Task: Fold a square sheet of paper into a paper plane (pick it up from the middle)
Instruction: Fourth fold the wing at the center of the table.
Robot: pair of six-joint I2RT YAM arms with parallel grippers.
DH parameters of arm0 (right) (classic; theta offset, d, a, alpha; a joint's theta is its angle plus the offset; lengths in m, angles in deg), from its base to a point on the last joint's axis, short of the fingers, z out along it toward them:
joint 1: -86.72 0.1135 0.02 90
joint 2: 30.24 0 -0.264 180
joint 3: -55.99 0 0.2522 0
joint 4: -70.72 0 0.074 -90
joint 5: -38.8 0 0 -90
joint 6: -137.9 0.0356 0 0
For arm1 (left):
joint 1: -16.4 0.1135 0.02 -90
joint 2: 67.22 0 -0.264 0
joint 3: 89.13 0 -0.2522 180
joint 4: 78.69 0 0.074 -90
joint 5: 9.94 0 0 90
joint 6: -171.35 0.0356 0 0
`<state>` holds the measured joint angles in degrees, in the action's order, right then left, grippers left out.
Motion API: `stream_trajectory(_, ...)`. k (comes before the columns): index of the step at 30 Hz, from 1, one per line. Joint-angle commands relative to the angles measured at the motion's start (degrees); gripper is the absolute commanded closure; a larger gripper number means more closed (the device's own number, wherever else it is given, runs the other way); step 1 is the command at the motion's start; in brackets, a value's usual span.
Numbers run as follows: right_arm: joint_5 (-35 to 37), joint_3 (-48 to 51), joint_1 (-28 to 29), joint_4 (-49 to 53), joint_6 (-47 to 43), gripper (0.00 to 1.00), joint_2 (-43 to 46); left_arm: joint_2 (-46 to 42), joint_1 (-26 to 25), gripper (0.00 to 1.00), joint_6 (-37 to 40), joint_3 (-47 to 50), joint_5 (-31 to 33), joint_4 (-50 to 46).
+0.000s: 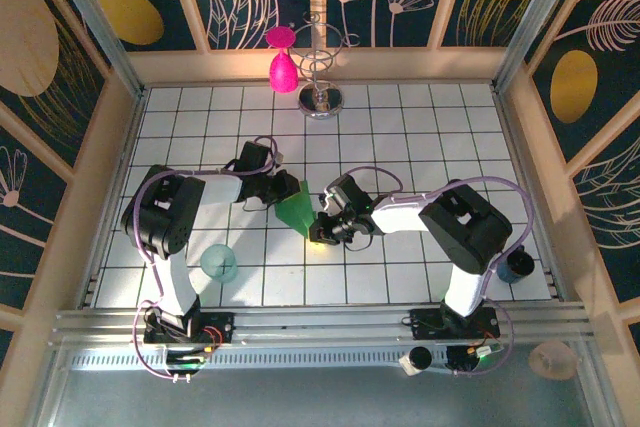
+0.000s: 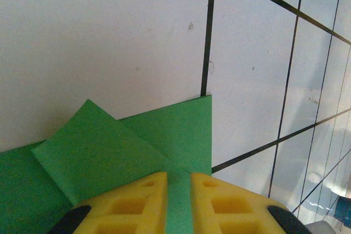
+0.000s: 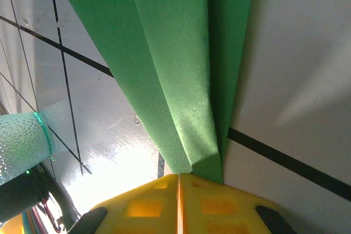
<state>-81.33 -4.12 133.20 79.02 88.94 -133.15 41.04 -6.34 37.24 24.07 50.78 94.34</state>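
Two arms reach in toward one piece of green paper (image 1: 297,205) lying near the middle of the white tiled table (image 1: 420,137), where it shows from above as a narrow folded wedge with its broad end up-left and its point down-right. At the broad end the left gripper (image 1: 284,190) is over it, slightly open: from the left wrist, a strip of green runs straight between the two yellow pads (image 2: 131,201), with a folded flap lying loose just beyond them. At the pointed end the right gripper (image 1: 322,229) has its yellow pads (image 3: 148,206) pressed together to a hairline seam; the creased point of the paper runs right up to those tips, but whether it is caught between them I cannot tell. Nearest by is a translucent teal cup (image 1: 219,262), standing toward the near-left beside the left arm and apart from the paper. At the far edge a pink teardrop-shaped object (image 1: 283,72) hangs by a wire stand on a round metal base (image 1: 322,97), well away from both grippers. A dark cup (image 1: 517,265) sits at the table's right edge behind the right arm. Dark blue wall panels with pale leaf drawings and gold discs (image 1: 130,15) close the space in.
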Motion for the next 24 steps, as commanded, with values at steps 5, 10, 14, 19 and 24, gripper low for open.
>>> stream_trajectory(5, 1.18, -0.84, -0.07, 0.06, -0.57, 0.86, 3.81, 2.09, 0.79, 0.8, 1.14, 2.01, 1.61, 0.51)
stream_trajectory(10, 3.33, -4.59, -1.94, 0.22, -0.59, 0.85, 2.28, 2.0, 0.77, 0.8, 0.97, 2.2, 1.54, 0.76)
stream_trajectory(14, 3.89, -7.61, -2.54, 1.71, -1.56, 0.88, -1.87, 1.86, 0.77, 0.8, 0.66, 2.4, 1.26, 1.11)
stream_trajectory(19, 4.48, -9.43, -2.89, 3.58, -2.25, 0.9, -4.89, 1.26, 0.77, 0.8, 0.61, 2.76, 1.13, 1.03)
stream_trajectory(24, 4.67, -8.77, -2.97, 4.45, -2.45, 0.91, -6.56, 0.26, 0.75, 0.8, 0.44, 2.35, 0.59, 0.86)
